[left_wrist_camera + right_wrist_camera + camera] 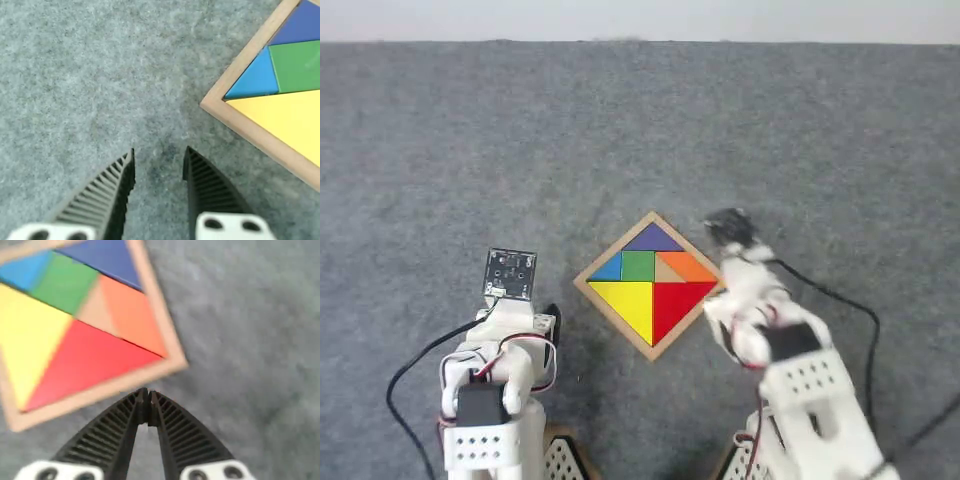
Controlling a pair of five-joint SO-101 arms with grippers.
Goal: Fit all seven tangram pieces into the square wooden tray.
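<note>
**Tray sat filled with colour, one gripper closed at its rim**

The square wooden tray (613,321) lay on the grey felt table (460,150), turned so that it looked like a diamond, between the two arms. Inside it the pieces lay flat and edge to edge. A purple triangle (653,238) filled the far corner. Below it ran a row of a blue triangle (608,269), a green square (638,266) and an orange piece (690,266). A big yellow triangle (625,300) and a big red triangle (675,303) shared the near half. Between the green square and the orange piece sat a tan triangle (666,270) the colour of the tray's wood. Whether it was a piece or bare tray floor could not be told.

The right gripper (147,391) was pinched closed with nothing between its fingertips. In the right wrist view its tips sat at the outer edge of the tray's rim (100,390), beside the red triangle (90,362); contact with the wood could not be told.

The left gripper (159,151) was parted to a moderate gap and held nothing. It hung over bare felt, near the tray's left corner (210,106) but apart from it, with the blue triangle (255,80) and the yellow triangle (285,120) just inside that corner.
</note>
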